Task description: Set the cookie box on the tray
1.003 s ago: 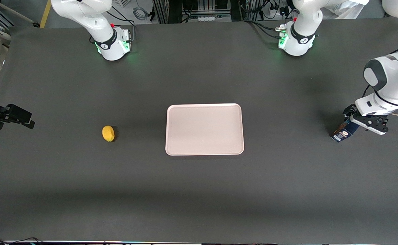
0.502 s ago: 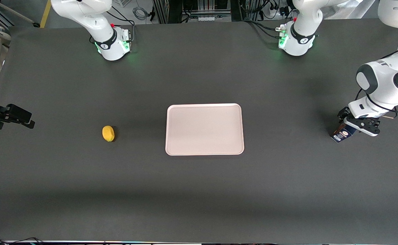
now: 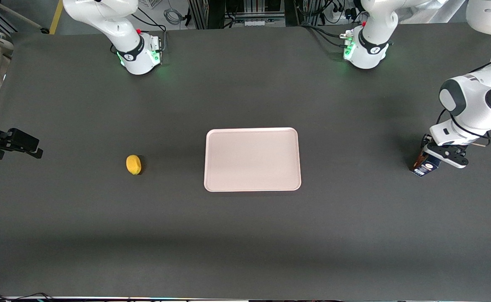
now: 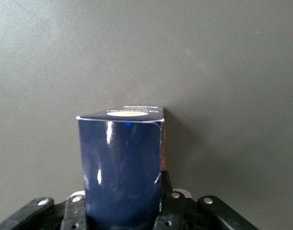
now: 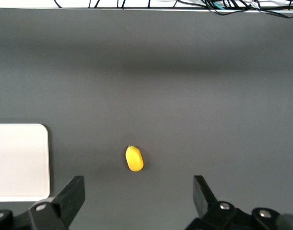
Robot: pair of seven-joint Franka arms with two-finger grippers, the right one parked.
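i have my gripper point(image 3: 435, 158) clamped on the cookie box point(image 3: 424, 166) at the working arm's end of the table, while the tray point(image 3: 252, 159) mid-table awaits it.

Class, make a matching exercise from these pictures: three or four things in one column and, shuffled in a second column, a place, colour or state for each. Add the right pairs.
Things:
1. cookie box
2. tray
3. yellow object
4. gripper

Descriptions:
A. pale pinkish-white, nothing on it
B. toward the parked arm's end of the table
C. dark navy blue
D. closed on the box, toward the working arm's end

Pairs: 1-C, 2-A, 3-B, 4-D
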